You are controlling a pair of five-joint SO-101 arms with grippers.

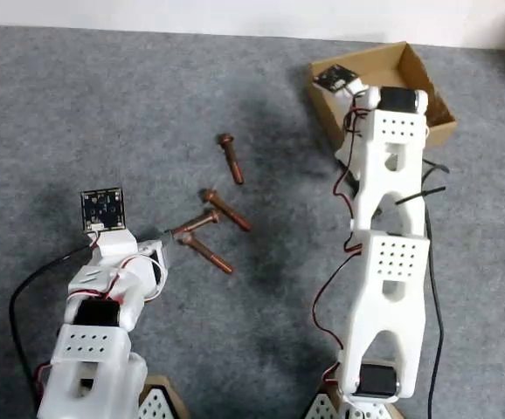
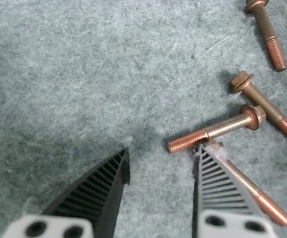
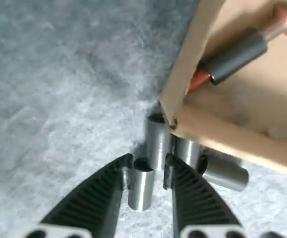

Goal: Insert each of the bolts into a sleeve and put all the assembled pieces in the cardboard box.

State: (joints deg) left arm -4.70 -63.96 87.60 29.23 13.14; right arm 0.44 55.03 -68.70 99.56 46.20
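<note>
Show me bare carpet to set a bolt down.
Free: the carpet left of the bolts, and the strip between them and the right arm. Crowded: sleeves at the cardboard box corner.

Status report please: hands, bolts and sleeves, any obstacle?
Left hand open, beside four loose bolts. Right hand open around one sleeve at cardboard box corner. One assembled piece in box. Box wall crowds the sleeves.

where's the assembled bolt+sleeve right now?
In the right wrist view, the assembled piece lies inside the cardboard box, close to its corner. The loose sleeves are just outside, across the box wall.
</note>
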